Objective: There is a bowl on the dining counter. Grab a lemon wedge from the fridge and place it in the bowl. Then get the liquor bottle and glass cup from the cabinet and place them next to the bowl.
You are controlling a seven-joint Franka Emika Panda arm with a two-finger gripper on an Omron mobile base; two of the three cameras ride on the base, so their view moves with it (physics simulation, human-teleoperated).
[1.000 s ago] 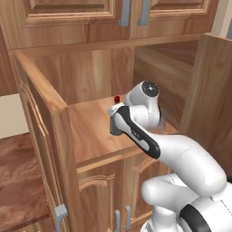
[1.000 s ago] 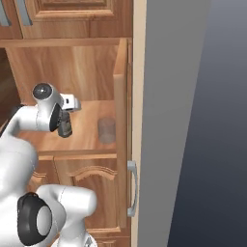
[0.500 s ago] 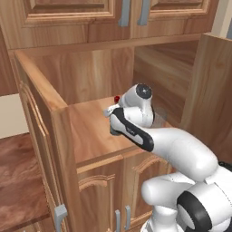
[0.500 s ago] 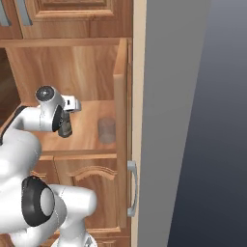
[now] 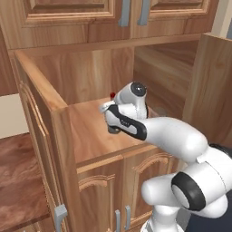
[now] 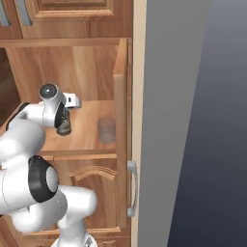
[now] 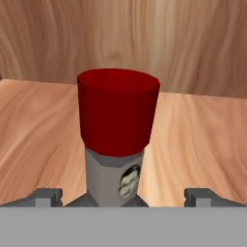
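The gripper point(image 7: 118, 195) stood fully open, one grey fingertip point(image 7: 46, 197) on each side of the liquor bottle point(image 7: 117, 140) and both apart from it, so it had no hold of anything. In the hand view the bottle stood upright on the wooden shelf point(image 7: 202, 144), close before the camera. Its red cap point(image 7: 118, 112) was at the top, its grey neck carried a small label with a face, and its lower body was hidden. Behind it was the wooden back wall point(image 7: 144, 43) of the cabinet.

In the left base view the arm point(image 5: 167, 136) reached into the open cabinet, and its hand point(image 5: 122, 118) was over the shelf point(image 5: 90, 136); a small part of the red cap point(image 5: 112, 95) showed just behind the hand. In the right base view the hand point(image 6: 61, 116) was on the left part of the shelf point(image 6: 87, 135), and the glass cup point(image 6: 106, 130) stood upright to its right, near the open cabinet door point(image 6: 123, 120) and apart from the hand.
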